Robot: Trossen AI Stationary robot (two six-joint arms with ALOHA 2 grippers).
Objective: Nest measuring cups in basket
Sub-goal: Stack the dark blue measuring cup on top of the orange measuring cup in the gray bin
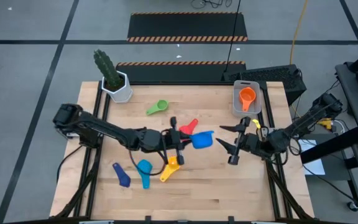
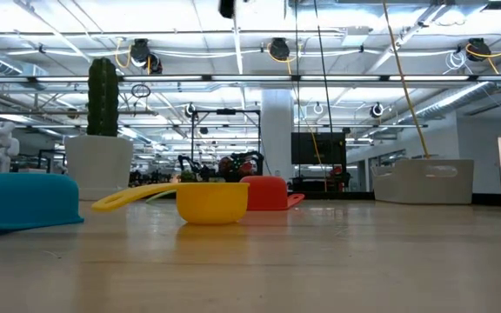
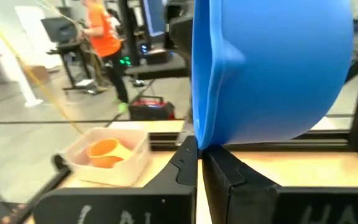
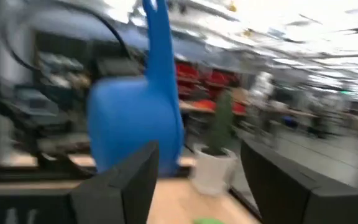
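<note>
My left gripper [image 1: 184,140] is shut on a blue measuring cup [image 1: 202,140], held over the table's middle. My right gripper [image 1: 225,138] stands open just right of that cup and touches nothing. In its wrist view the cup [image 4: 135,124] stands left of centre, beyond the left finger. The orange cup [image 1: 247,98] lies in the grey-blue basket [image 1: 236,106] at the far right. On the table lie the green cup [image 1: 157,107], the red cup [image 1: 190,127], the yellow cup [image 1: 169,169], the light blue cup [image 1: 144,172] and the dark blue cup [image 1: 122,175]. My left gripper pinches the blue cup by the edge of its rim [image 3: 201,142] between its two fingertips. The fingers reach level from the table's left. The cup is lifted clear of the table and tipped on its side, its bowl [image 3: 272,68] standing above the fingertips.
A white pot with a cactus [image 1: 118,84] stands at the far left corner. The yellow cup [image 2: 211,200], red cup [image 2: 268,191] and light blue cup [image 2: 24,200] rest on the table below the arms. A person in orange [image 3: 98,37] stands in the room beyond.
</note>
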